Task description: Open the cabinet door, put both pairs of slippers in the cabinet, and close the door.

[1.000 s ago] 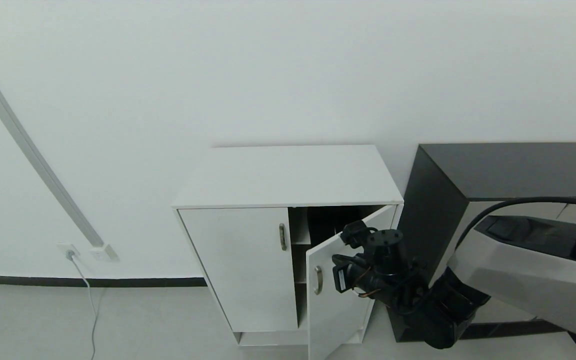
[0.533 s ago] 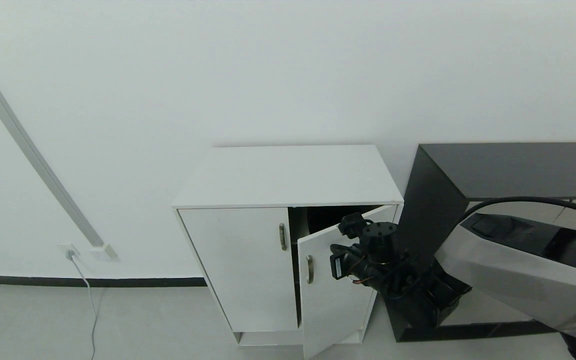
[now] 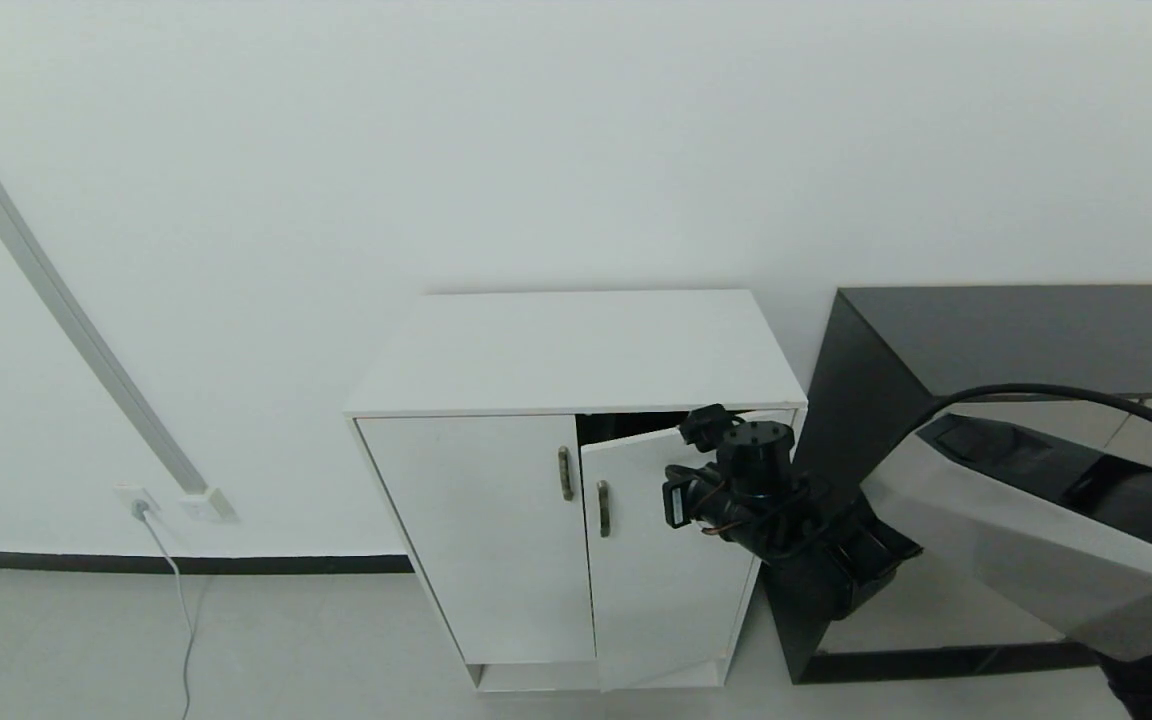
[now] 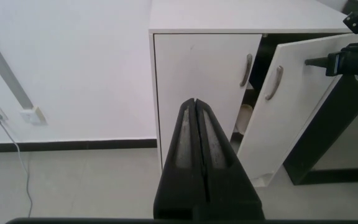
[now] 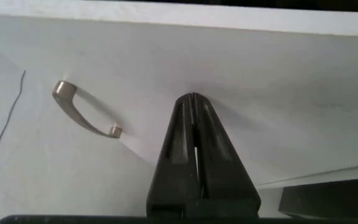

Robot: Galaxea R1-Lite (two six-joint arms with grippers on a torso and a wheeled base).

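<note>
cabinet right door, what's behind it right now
Through the gap beside the ajar right door, a dark interior and something pale low down; whether it is slippers cannot be told. The rest is covered.

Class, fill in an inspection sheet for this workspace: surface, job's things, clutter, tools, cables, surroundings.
Surface: grey floor, smooth.
Job's things: white cabinet stands on the floor; left door shut, right door slightly ajar.
Clutter: nothing seen.
Tools: right tool shut, tip at the right door's face, beside its handle; left tool shut, off the cabinet, pointing at it.
Cables: grey cord hangs from a wall socket to the floor.
Surroundings: white wall, slanted conduit, dark unit at the cabinet's right.
</note>
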